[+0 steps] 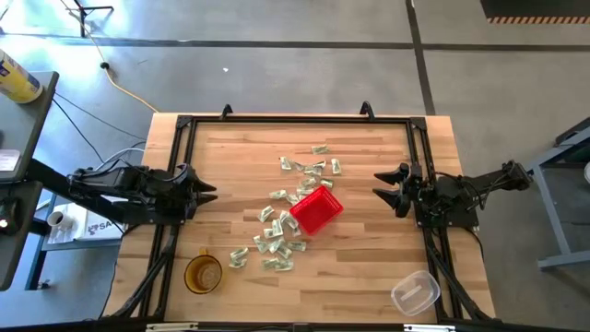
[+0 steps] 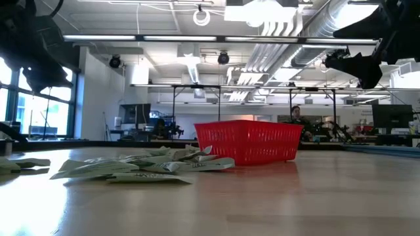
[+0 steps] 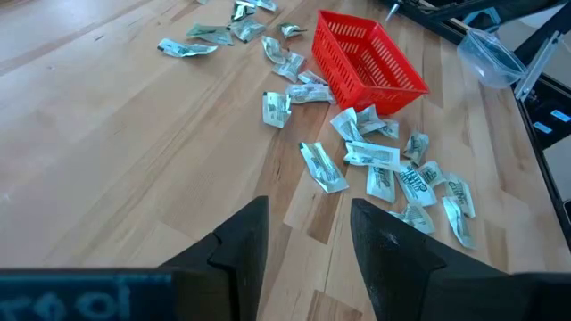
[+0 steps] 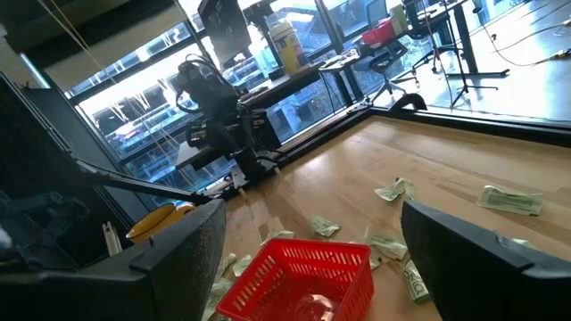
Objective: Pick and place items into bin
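My left gripper point(image 1: 210, 193) hangs above the table's left side with its jaws a little apart and empty, my right gripper point(image 1: 381, 183) above the right side with jaws spread wide and empty; bare wooden table point(image 1: 230, 157) lies between each and the middle. There the red basket point(image 1: 316, 210) sits skewed to the edges, packets point(image 1: 277, 244) scattered around it on its far and near-left sides, some touching its walls. An amber cup point(image 1: 204, 273) stands near the front left edge and a clear container point(image 1: 415, 293) at the front right corner; inside the basket, I cannot tell from the right wrist view whether anything lies on its floor.
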